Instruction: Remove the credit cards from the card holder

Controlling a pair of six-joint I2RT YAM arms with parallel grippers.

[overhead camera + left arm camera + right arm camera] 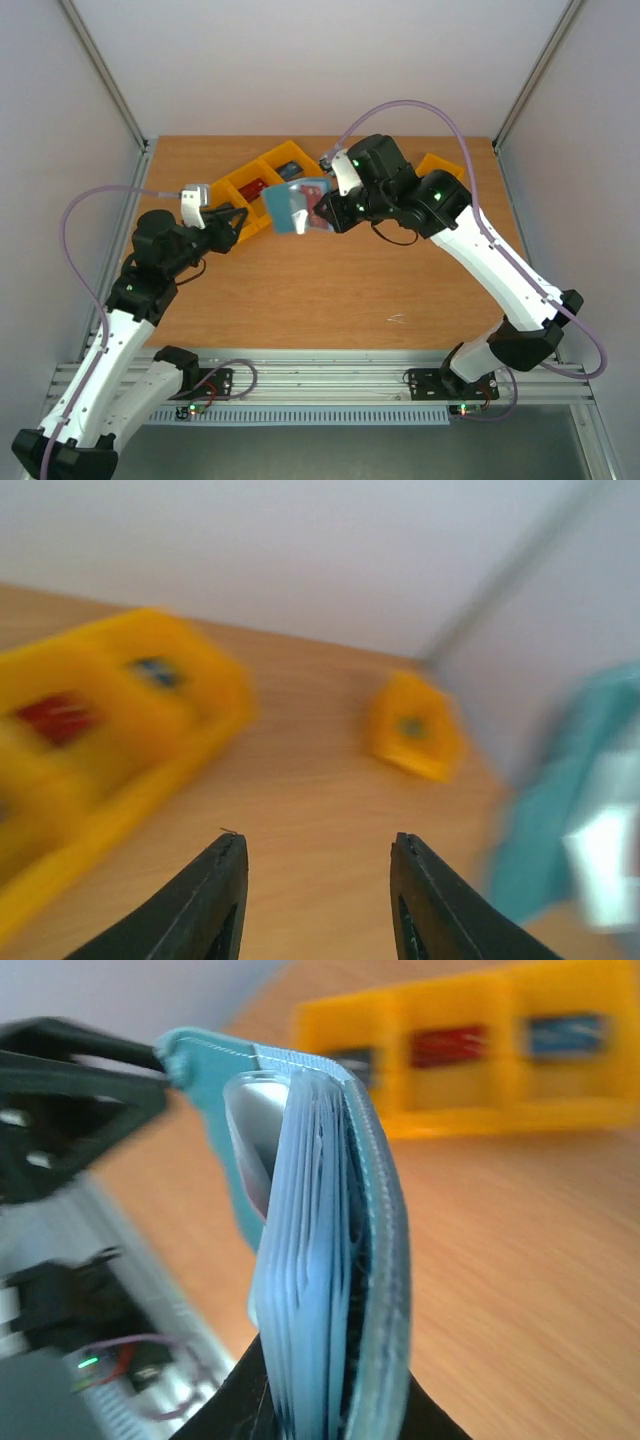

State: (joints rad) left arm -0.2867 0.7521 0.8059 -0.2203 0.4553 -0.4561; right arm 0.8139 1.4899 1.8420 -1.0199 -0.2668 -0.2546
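Observation:
My right gripper (335,212) is shut on the blue-teal card holder (298,206) and holds it open above the table. In the right wrist view the card holder (340,1250) stands edge-on between my jaws, with its light blue pockets stacked; a red patch shows inside it from above, but no card edge is clear. My left gripper (238,226) is open and empty just left of the holder, which shows blurred at the right of the left wrist view (580,800). Nothing sits between the left gripper's (318,842) fingers.
A row of orange bins (262,186) lies behind the grippers, holding a red card (450,1045), a blue card (565,1032) and a dark grey card (352,1060). A single orange bin (436,164) stands at the back right. The table's front rail runs near the arm bases.

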